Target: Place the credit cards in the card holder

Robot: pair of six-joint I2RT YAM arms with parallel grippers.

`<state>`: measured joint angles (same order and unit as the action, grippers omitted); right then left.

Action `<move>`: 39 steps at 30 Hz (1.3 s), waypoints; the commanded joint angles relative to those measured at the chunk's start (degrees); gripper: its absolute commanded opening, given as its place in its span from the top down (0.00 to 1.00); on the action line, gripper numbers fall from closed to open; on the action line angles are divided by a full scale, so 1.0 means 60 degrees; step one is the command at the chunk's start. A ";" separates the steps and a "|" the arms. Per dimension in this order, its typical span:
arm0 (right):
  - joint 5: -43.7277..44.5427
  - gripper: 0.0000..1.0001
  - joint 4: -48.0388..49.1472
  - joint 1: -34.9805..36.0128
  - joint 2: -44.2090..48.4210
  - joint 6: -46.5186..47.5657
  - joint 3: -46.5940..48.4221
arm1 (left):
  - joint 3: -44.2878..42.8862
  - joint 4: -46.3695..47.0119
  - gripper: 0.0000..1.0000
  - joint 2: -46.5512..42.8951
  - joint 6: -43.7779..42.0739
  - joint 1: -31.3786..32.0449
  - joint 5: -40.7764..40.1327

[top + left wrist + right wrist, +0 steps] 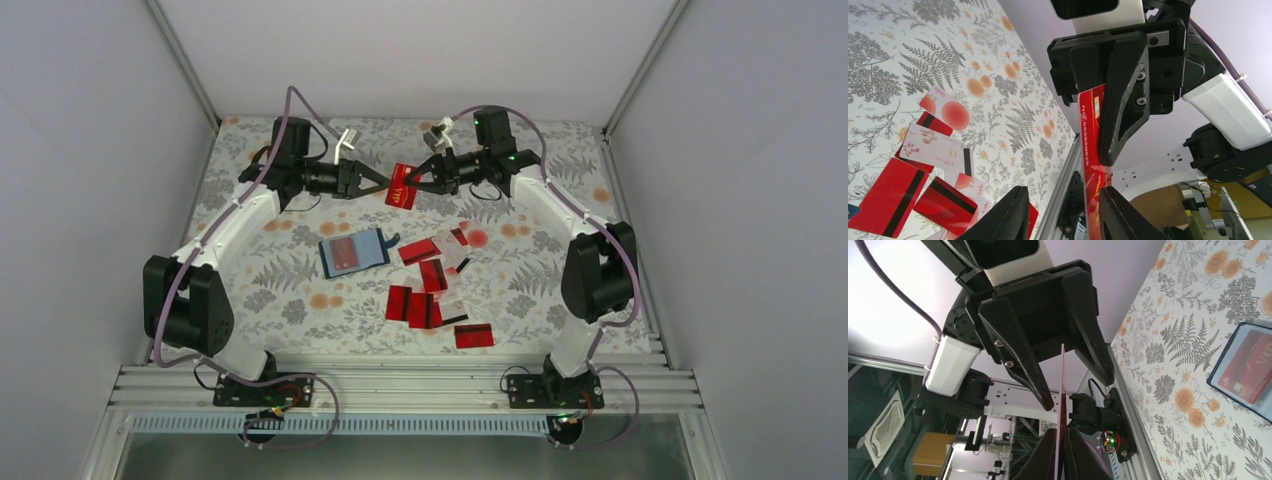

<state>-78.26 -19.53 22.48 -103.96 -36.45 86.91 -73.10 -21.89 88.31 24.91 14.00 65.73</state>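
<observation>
- Card holder (pixel 376 247): lies open and flat on the floral table (pixel 290 300), left of centre. One tucked card (pixel 345 256), red, sits on its inner face.
- Left gripper (pixel 383 183): hovers over the far half of the table, pointing right. Jaws are partly apart, with one finger on each side of the held card (pixel 402 186). One finger is just beside the card's face. Cannot tell if it touches.
- Held card: red, off the table, roughly level in the air between the two grippers.
- Right gripper (pixel 420 186): points left, clamped tight on the held card's other end.
- Loose cards (pixel 432 288): an overlapping cluster flat on the table, just right of the card holder. They are mostly red, several with a black stripe, and a few are white.
</observation>
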 commanded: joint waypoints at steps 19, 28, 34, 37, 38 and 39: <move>-0.0513 0.96 -0.0454 0.0417 -0.0273 0.0462 0.0749 | -0.0684 -0.0267 0.90 0.0516 -0.0424 0.0345 0.1491; 0.0522 0.49 -0.1890 0.0479 -0.0389 0.1413 0.1072 | -0.0156 0.0000 0.98 0.0117 0.0078 0.0316 0.0775; 0.2713 0.37 -0.2393 0.0471 -0.0571 0.1537 0.1031 | 0.1468 -0.0343 0.98 -0.0578 0.0264 -0.0361 -0.0797; 0.3311 0.38 -0.2373 0.0498 -0.0675 0.1521 0.0807 | 0.2152 -0.1075 0.98 -0.0785 -0.0183 -0.0622 -0.1695; 0.3393 0.38 -0.2338 0.0525 -0.0712 0.1519 0.0738 | 0.2281 -0.1392 0.98 -0.0790 -0.0385 -0.0673 -0.1980; 0.3491 0.38 -0.2331 0.0574 -0.0763 0.1526 0.0711 | 0.2407 -0.1651 0.98 -0.0790 -0.0569 -0.0721 -0.2213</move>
<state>-63.46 -32.01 24.99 -107.09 -28.29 92.12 -61.60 -25.39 84.86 25.21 10.83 60.64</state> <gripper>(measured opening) 0.624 0.029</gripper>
